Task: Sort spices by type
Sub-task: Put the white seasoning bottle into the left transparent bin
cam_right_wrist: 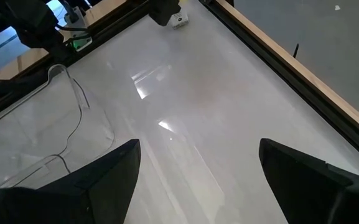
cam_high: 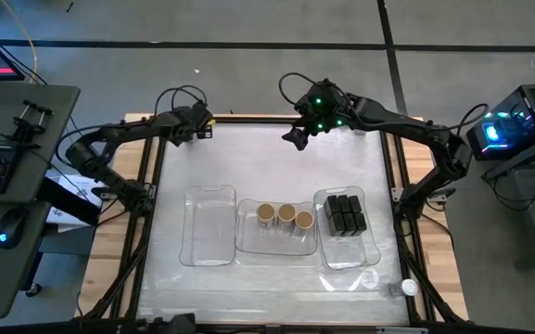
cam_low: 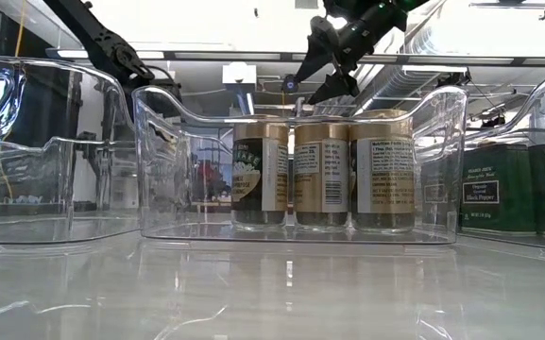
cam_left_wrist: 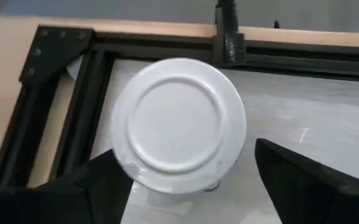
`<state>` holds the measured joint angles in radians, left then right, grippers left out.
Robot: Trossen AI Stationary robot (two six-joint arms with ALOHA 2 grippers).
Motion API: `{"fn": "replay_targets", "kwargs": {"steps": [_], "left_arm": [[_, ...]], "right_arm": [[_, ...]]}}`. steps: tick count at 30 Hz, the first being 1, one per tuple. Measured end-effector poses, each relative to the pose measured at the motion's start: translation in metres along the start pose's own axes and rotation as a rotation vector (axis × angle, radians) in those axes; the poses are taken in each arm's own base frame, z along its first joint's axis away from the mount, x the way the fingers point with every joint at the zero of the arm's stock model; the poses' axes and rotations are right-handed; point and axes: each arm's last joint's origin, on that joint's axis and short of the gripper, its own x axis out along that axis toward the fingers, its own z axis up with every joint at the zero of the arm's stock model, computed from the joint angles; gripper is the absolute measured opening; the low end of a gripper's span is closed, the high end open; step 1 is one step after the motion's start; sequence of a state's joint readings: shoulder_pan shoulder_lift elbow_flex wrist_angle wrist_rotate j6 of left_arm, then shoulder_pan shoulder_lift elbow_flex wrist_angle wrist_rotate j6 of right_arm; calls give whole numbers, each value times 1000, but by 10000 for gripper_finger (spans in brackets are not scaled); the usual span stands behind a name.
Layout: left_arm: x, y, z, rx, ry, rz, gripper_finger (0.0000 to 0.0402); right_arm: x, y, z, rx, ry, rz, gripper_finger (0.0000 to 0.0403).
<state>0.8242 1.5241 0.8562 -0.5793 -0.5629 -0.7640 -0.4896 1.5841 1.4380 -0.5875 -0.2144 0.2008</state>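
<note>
White plastic fills the middle of the left wrist view: the lid [cam_left_wrist: 178, 123] of a clear jar, seen end-on, sits between the spread fingers of the left end effector [cam_high: 199, 127] at the far left corner of the bench [cam_high: 276, 158]. Whether the fingers touch the jar cannot be told.

The jar stands upright, its long axis vertical and its lid up. It is likely light and stiff, with a smooth, slippery wall, so the best hold is across the body just under the lid, where the rim can catch a slip. The jar probably tips easily if nudged from one side.

The right end effector [cam_high: 298, 135] hangs with fingers spread above the far middle of the bench, holding nothing.

Three tan-topped jars [cam_high: 285, 216] stand upright in the middle tray [cam_high: 248, 243], labels facing the low camera. The dark green pepper containers stand in the right tray [cam_high: 371, 249]. The left tray [cam_high: 191, 243] awaits the white-lidded kind. Another white-lidded jar [cam_high: 409, 289] lies near the bench's near right corner.
</note>
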Motion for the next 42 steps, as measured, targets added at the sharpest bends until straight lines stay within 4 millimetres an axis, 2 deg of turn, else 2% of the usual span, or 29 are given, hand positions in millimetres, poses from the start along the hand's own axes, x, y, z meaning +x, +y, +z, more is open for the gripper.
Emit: {"fn": "replay_targets", "kwargs": {"steps": [12, 17, 20, 26, 32, 37, 40, 42], "left_arm": [[-5, 5, 7, 112, -9, -34, 167], [-7, 5, 7, 154, 10, -71, 153], [-17, 7, 6, 158, 34, -147, 153], [-66, 21, 18, 195, -46, -406, 151], [-132, 48, 10, 283, -149, -807, 151], [-179, 61, -20, 471, -169, -1114, 151], [-197, 60, -47, 611, -96, -1198, 151], [-206, 57, -66, 717, -58, -1186, 151]], "right_arm": [[0, 0, 0, 5, 0, -2, 322], [0, 0, 0, 8, 0, -3, 322], [0, 0, 0, 8, 0, -3, 322], [0, -1, 0, 24, -1, -6, 322], [0, -3, 1, 13, -2, -8, 322], [0, -3, 1, -3, -2, -9, 322], [0, -3, 1, -20, -2, -8, 322], [0, -3, 1, -20, -2, -8, 322]]}}
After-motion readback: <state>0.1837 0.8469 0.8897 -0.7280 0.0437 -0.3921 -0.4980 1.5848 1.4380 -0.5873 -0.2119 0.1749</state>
